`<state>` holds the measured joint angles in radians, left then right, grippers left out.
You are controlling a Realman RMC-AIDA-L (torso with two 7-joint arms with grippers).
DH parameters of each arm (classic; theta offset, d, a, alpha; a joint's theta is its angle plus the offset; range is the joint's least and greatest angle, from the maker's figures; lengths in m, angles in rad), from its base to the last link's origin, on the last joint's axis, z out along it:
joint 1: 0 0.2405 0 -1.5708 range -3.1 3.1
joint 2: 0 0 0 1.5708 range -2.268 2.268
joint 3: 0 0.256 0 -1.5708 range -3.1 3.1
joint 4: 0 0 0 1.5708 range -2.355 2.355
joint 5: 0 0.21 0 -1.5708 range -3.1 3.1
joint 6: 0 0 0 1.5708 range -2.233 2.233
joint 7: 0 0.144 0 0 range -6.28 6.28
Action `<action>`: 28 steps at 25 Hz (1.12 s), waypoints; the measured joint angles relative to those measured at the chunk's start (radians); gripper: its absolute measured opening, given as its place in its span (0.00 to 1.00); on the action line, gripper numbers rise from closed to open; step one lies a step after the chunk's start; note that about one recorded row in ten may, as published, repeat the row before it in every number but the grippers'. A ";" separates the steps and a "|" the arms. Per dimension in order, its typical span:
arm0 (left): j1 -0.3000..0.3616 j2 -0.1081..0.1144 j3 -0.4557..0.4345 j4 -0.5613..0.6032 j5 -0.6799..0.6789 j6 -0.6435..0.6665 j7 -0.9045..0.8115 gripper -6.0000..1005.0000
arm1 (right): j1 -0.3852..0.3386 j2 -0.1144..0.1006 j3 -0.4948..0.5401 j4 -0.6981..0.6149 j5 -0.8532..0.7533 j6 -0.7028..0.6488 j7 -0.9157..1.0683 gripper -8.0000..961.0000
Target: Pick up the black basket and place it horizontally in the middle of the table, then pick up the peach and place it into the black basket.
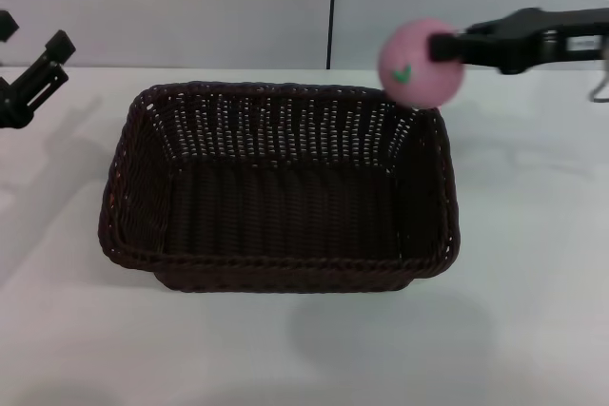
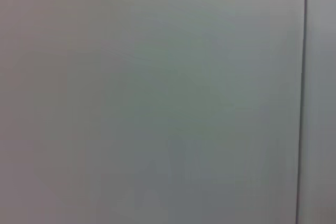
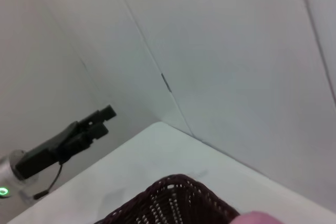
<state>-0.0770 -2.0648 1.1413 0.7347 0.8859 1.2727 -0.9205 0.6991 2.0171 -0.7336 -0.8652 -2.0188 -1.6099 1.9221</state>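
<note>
The black basket (image 1: 281,187) lies lengthwise across the middle of the white table (image 1: 533,235), open side up and with nothing in it. My right gripper (image 1: 440,48) comes in from the right and is shut on the pink peach (image 1: 422,62), holding it in the air over the basket's far right corner. The right wrist view shows a corner of the basket (image 3: 173,203) and a sliver of the peach (image 3: 260,217). My left gripper (image 1: 43,73) is raised at the far left, apart from the basket, and also shows in the right wrist view (image 3: 92,124).
A grey wall with a dark vertical seam (image 1: 332,7) stands behind the table. The left wrist view shows only that wall (image 2: 157,98). Bare tabletop lies in front of and on both sides of the basket.
</note>
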 joint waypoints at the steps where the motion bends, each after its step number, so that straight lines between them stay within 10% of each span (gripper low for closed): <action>1: -0.002 0.000 0.000 -0.028 -0.002 0.004 0.000 0.78 | 0.009 0.005 -0.005 0.014 0.004 0.014 -0.018 0.06; 8: -0.016 0.000 -0.003 -0.053 -0.005 0.011 0.000 0.78 | 0.057 0.029 -0.055 0.075 0.017 0.038 -0.088 0.10; 18: -0.027 0.000 -0.005 -0.061 -0.005 0.011 0.000 0.78 | 0.031 0.034 -0.049 0.076 0.047 0.039 -0.143 0.45; 28: -0.041 -0.002 -0.108 -0.202 -0.018 0.101 0.121 0.78 | -0.243 0.058 0.114 0.121 0.323 0.063 -0.476 0.73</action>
<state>-0.1182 -2.0666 1.0338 0.5325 0.8681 1.3736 -0.7995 0.4561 2.0750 -0.6197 -0.7441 -1.6957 -1.5473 1.4460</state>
